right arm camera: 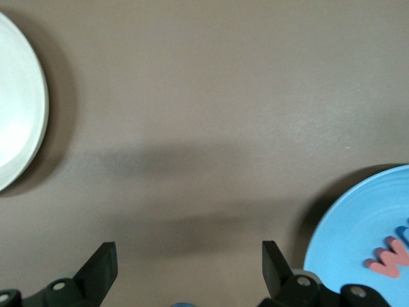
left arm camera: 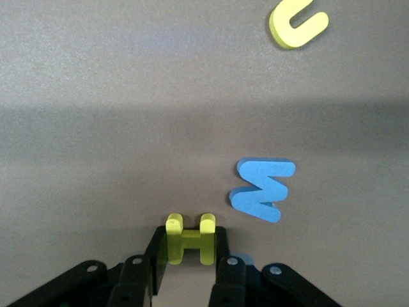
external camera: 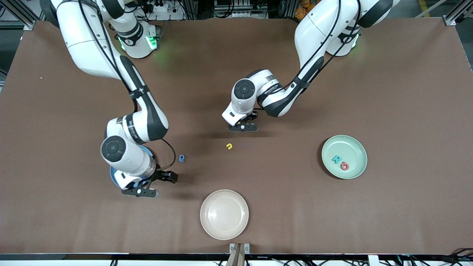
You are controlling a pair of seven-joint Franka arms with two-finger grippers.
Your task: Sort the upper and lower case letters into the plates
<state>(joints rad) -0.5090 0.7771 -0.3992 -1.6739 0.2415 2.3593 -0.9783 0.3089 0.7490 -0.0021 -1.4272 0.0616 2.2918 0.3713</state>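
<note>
My left gripper [external camera: 242, 128] is shut on a yellow H [left arm camera: 190, 240] low over the table's middle. A blue M [left arm camera: 262, 189] and a yellow curved letter [left arm camera: 298, 23] lie beside it; the yellow one shows in the front view [external camera: 229, 146]. A small blue letter [external camera: 181, 158] lies toward the right arm's end. The pale green plate [external camera: 354, 147] holds a teal R [external camera: 336, 159] and a red O [external camera: 344, 166]. The blue plate [external camera: 114, 179] is mostly hidden under my right arm; it holds a red letter [right arm camera: 388, 259]. My right gripper [external camera: 140, 192] is open and empty beside that plate [right arm camera: 358, 224].
A cream-beige plate [external camera: 224, 214] sits near the table's front edge, between the two arms, and its rim shows in the right wrist view [right arm camera: 29, 102]. Brown table surface [external camera: 406, 92] spreads around everything.
</note>
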